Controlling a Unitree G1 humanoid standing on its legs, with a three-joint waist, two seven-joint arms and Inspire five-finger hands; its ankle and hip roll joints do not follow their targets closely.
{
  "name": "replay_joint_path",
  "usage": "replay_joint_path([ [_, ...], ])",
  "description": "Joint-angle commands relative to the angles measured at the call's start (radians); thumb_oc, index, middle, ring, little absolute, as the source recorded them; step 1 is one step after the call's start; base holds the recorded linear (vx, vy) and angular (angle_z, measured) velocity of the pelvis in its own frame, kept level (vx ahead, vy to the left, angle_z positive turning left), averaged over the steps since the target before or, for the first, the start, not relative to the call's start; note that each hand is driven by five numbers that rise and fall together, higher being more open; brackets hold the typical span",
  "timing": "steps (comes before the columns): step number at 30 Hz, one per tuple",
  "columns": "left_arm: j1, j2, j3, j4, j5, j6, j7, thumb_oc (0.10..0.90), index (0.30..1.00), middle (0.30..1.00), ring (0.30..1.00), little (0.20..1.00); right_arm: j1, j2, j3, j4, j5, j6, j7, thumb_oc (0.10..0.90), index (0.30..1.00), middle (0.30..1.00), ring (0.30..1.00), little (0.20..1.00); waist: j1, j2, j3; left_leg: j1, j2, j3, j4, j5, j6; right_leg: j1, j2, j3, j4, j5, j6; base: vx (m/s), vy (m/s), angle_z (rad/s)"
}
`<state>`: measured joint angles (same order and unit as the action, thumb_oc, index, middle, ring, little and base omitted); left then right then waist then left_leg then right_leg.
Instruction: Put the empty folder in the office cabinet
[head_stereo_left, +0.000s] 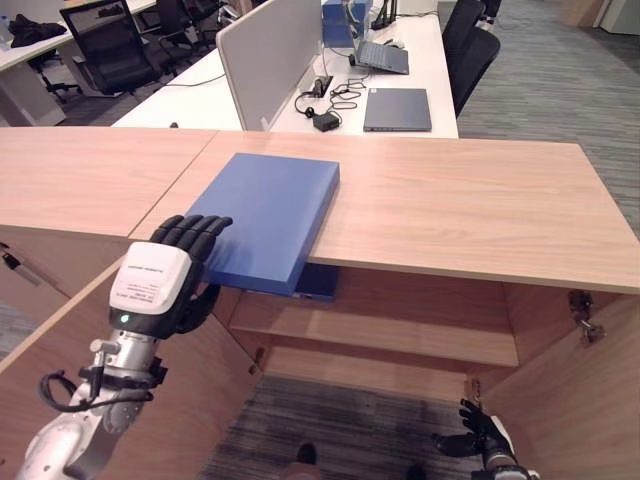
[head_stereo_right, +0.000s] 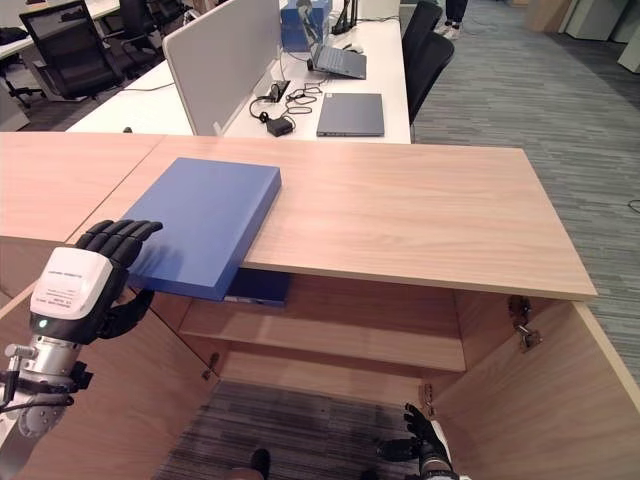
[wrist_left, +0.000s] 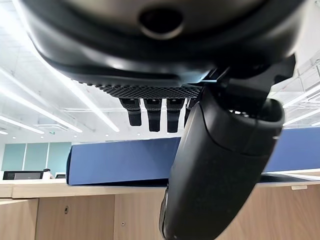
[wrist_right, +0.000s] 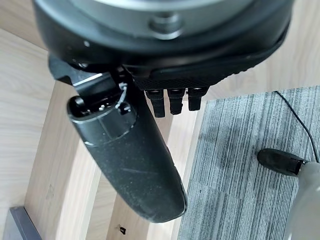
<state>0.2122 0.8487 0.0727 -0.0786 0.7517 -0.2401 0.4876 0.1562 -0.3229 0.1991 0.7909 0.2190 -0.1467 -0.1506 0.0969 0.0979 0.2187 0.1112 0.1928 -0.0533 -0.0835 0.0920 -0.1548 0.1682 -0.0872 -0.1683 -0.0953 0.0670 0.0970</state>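
A flat blue folder (head_stereo_left: 268, 215) lies on the wooden top of the cabinet (head_stereo_left: 450, 210), and its near end juts out past the front edge. My left hand (head_stereo_left: 160, 280) is at the folder's near left corner, fingers (head_stereo_left: 195, 230) over the top face and thumb below the jutting end. In the left wrist view a gap shows between the fingers (wrist_left: 152, 112) and the folder (wrist_left: 120, 162), so the hand is open around the corner. My right hand (head_stereo_left: 478, 435) hangs open low by the cabinet's right door, holding nothing.
The cabinet is open, with its doors swung out at left (head_stereo_left: 60, 340) and right (head_stereo_left: 580, 400). A darker blue folder (head_stereo_left: 318, 284) lies on the upper shelf (head_stereo_left: 400, 340) under the jutting one. Behind stands a white desk (head_stereo_left: 420, 60) with laptops, cables and a partition.
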Motion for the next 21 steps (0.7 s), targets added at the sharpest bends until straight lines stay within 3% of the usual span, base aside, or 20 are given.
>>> replay_joint_path([
  [1, -0.150, 0.073, 0.015, -0.006, -0.020, 0.013, 0.024, 0.800, 0.900, 0.900, 0.900, 0.900, -0.078, -0.036, -0.022, -0.071, 0.037, -0.060, 0.001, 0.800, 0.900, 0.900, 0.900, 0.900, -0.019, -0.023, 0.002, -0.042, 0.061, -0.002, 0.012, 0.037, -0.082, 0.105, -0.017, -0.020, 0.037, -0.196, 0.050, 0.00, 0.000, 0.00],
  [21, -0.319, 0.070, -0.132, 0.096, 0.002, 0.043, 0.001, 0.800, 0.900, 0.900, 0.900, 0.900, -0.075, -0.030, -0.011, -0.061, 0.043, -0.053, 0.002, 0.800, 0.900, 0.900, 0.900, 0.900, -0.059, -0.033, 0.001, -0.028, 0.061, 0.022, 0.013, 0.037, -0.076, 0.099, -0.023, -0.005, 0.048, -0.187, 0.054, 0.01, 0.001, -0.03],
])
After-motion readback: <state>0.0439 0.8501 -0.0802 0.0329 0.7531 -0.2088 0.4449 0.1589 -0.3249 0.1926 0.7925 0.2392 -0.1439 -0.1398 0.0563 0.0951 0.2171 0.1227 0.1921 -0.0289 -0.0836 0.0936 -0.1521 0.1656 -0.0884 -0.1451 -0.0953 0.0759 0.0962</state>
